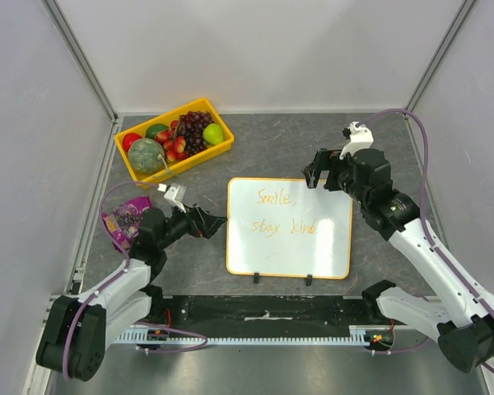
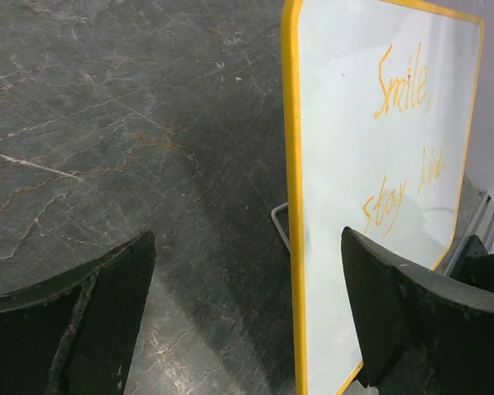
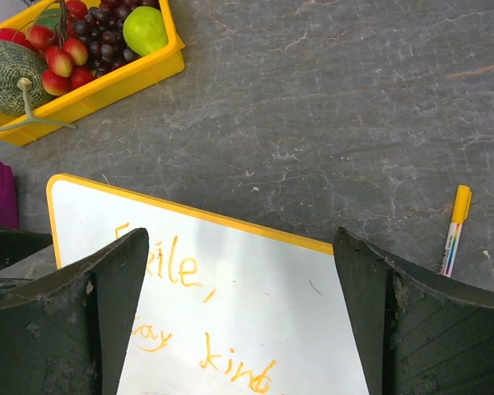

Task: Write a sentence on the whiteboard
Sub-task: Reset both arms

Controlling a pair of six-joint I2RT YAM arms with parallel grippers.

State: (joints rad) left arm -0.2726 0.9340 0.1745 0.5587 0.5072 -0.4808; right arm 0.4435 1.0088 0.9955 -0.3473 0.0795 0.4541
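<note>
The whiteboard (image 1: 313,251) stands mid-table, white with an orange-yellow rim and two black feet at its near edge. The sentence (image 1: 274,197) reads "Smile, stay kind" in thin orange handwriting on two lines. My left gripper (image 1: 218,224) is open and empty at the board's left edge. In the left wrist view the board's rim (image 2: 292,206) runs between the open fingers of that gripper (image 2: 245,247), with the sentence (image 2: 403,82) beyond. My right gripper (image 1: 319,179) is open and empty over the board's far edge. In the right wrist view it (image 3: 240,239) hovers over the whiteboard (image 3: 296,313) and the sentence (image 3: 171,266).
An orange-capped marker (image 3: 454,230) lies on the table right of the board. A yellow fruit crate (image 1: 181,169) stands at the back left, also in the right wrist view (image 3: 90,99). A purple snack bag (image 1: 125,218) lies beside the left arm.
</note>
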